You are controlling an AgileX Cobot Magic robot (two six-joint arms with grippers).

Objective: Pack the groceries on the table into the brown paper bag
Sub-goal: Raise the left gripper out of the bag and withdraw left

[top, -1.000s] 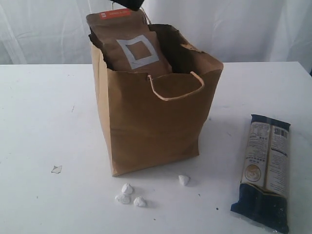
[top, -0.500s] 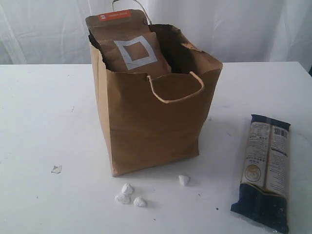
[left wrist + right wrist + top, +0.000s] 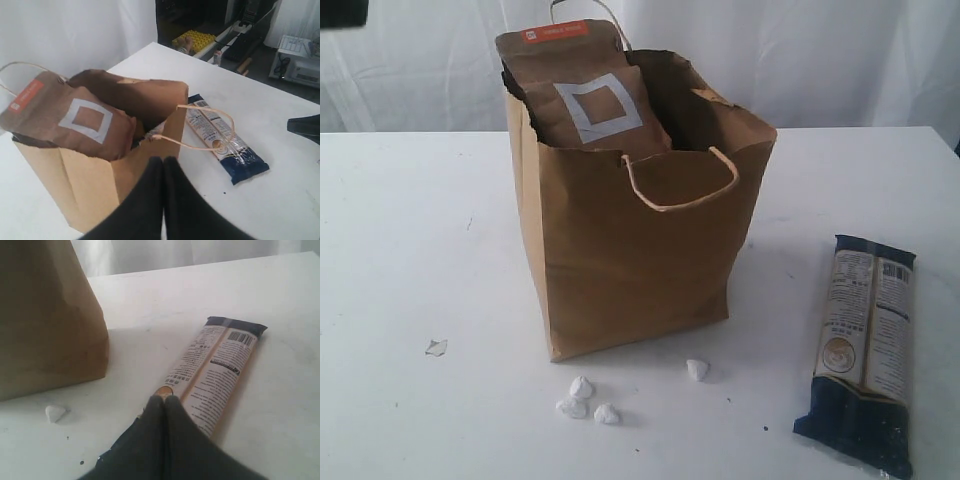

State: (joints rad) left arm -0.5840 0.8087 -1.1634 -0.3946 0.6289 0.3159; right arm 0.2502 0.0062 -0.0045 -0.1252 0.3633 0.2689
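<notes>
Pulled my left gripper point(image 3: 163, 160) off the pouch point(image 3: 585, 95) since a sec ago.

Ext view: pouch stands in the bag point(image 3: 640, 270), top poking out. Noodle packet point(image 3: 865, 350) lies flat on the table point(image 3: 420, 250), right of the bag.

L wrist: jaws closed, empty, above the bag's rim.

R wrist: right gripper point(image 3: 164, 400) closed, empty, tips just over the packet's near end, its length running away from them. R arm's nearer, I reckon.

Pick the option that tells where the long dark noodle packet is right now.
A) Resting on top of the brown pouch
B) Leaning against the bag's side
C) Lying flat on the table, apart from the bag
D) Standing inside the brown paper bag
C: the noodle packet lies flat on the table, off to the side of the brown paper bag, with bare tabletop between them.
</notes>
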